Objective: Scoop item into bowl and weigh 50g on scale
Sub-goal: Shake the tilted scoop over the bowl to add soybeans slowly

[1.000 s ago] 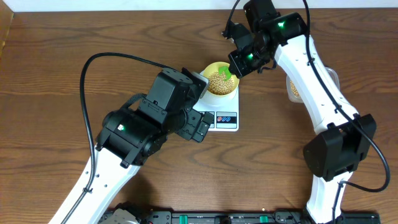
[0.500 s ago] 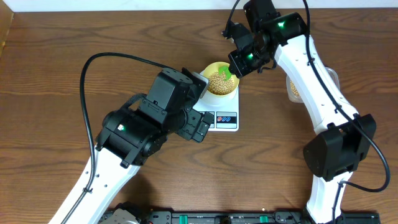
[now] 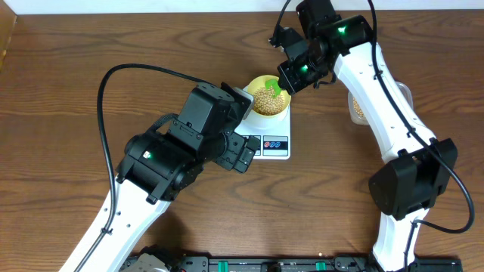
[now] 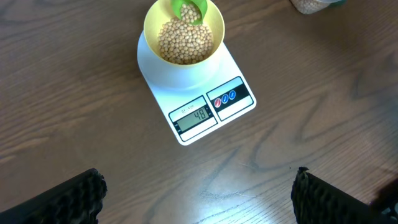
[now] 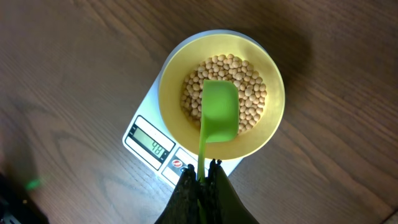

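Observation:
The pale-yellow bowl (image 5: 273, 124) stands on the round platform of the white scale (image 5: 149, 140), whose display reads 48. Tan beans (image 5: 252, 87) cover the bowl's bottom. My right gripper (image 5: 204, 177) is shut on the thin handle of a green scoop (image 5: 219, 115), whose head hangs over the beans with some showing in it. In the overhead view the right gripper (image 3: 291, 75) sits just right of the bowl (image 3: 257, 81). My left gripper (image 4: 199, 199) is open over bare wood in front of the scale (image 4: 211, 109), with nothing between its fingers (image 4: 68, 199).
A clear tub (image 3: 355, 109) with more beans stands to the right of the scale, mostly hidden behind the right arm; its edge (image 4: 311, 5) shows in the left wrist view. The left arm's body (image 3: 166, 155) covers the table left of the scale.

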Controlling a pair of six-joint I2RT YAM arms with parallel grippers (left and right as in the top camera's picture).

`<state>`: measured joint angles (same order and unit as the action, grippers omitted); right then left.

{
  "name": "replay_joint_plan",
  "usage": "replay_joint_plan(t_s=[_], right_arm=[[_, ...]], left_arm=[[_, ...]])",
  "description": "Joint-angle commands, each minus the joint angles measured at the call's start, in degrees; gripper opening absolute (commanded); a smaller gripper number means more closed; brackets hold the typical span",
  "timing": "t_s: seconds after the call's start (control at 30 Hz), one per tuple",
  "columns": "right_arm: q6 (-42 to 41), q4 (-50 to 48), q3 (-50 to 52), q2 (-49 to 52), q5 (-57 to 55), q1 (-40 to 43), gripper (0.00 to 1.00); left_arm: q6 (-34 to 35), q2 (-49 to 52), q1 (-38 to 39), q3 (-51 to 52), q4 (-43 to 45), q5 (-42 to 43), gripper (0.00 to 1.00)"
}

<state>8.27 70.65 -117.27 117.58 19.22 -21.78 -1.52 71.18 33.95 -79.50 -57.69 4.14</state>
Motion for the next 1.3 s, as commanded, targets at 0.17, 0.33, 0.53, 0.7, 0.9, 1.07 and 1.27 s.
replay_joint_plan(t_s=[0.17,0.33,0.53,0.7,0.9,1.07,1.27], right_arm=[[3.1,-0.2,-1.2,-2.1,-0.2,-0.2,0.01],[5.0,-0.2,-1.2,-2.1,-0.2,-0.2,0.01],[6.2,-0.2,-1.2,-2.1,-0.2,-0.2,0.01],[7.3,-0.4,-1.2,-2.1,-0.3,-0.2,0.01],[7.3,-0.6,-1.2,-2.1,-0.3,-0.2,0.01],[7.3,-0.6,-1.2,-2.1,-0.3,-0.2,0.01],[7.2,-0.6,-1.2,-2.1,-0.2,-0.2,0.01]], left_arm=[[-0.4,0.0,-0.1,-1.2,-0.1,-0.7,0.98],[-0.3,0.0,-0.1,-1.2,-0.1,-0.7,0.98],[-0.3,0.0,-0.1,-1.2,-0.1,-0.7,0.98],[-0.4,0.0,-0.1,-1.2,-0.1,-0.7,0.98],[-0.4,0.0,-0.1,-1.2,-0.1,-0.7,0.98],[-0.4,0.0,-0.1,-1.2,-0.1,-0.7,0.98],[-0.3,0.0,-0.1,-1.2,-0.1,-0.7,0.98]])
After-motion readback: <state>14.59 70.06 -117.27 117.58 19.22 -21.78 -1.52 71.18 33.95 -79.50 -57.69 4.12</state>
